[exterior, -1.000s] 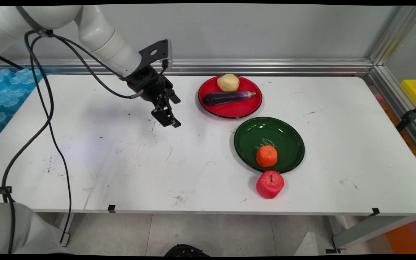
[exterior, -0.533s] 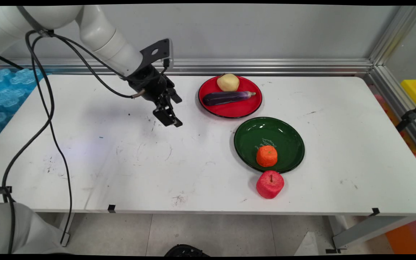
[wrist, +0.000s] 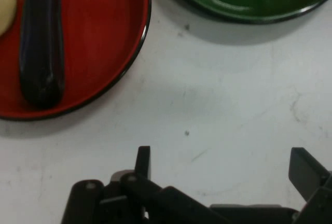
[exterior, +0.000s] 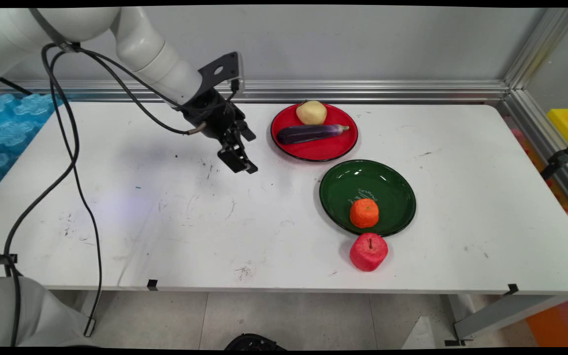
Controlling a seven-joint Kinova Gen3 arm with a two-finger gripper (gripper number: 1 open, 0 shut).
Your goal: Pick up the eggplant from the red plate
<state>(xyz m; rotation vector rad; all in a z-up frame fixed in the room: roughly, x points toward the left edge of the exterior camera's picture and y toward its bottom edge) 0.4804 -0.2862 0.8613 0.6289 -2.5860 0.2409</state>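
Note:
My black gripper (exterior: 244,166) hangs above bare white table, left of the red plate (exterior: 336,147). In the hand view the gripper (wrist: 223,164) stands open with nothing between its fingers, only table below. The red plate (wrist: 111,53) carries a purple eggplant (exterior: 311,133) (wrist: 40,42) and a pale potato (exterior: 311,112) (wrist: 5,3). A green plate (exterior: 387,182) (wrist: 233,1) lies in front of it, to the right, with an orange (exterior: 364,213) on its near side. A red apple (exterior: 368,252) sits on the table just in front of the green plate.
Black cables (exterior: 72,162) hang from the arm over the table's left part. An aluminium rail (exterior: 363,90) runs along the back edge and down the right side. Blue foam (exterior: 13,118) lies off the table at far left.
The gripper has shifted a little to the right, toward the red plate, at about the same height. The plates and the produce have not moved.

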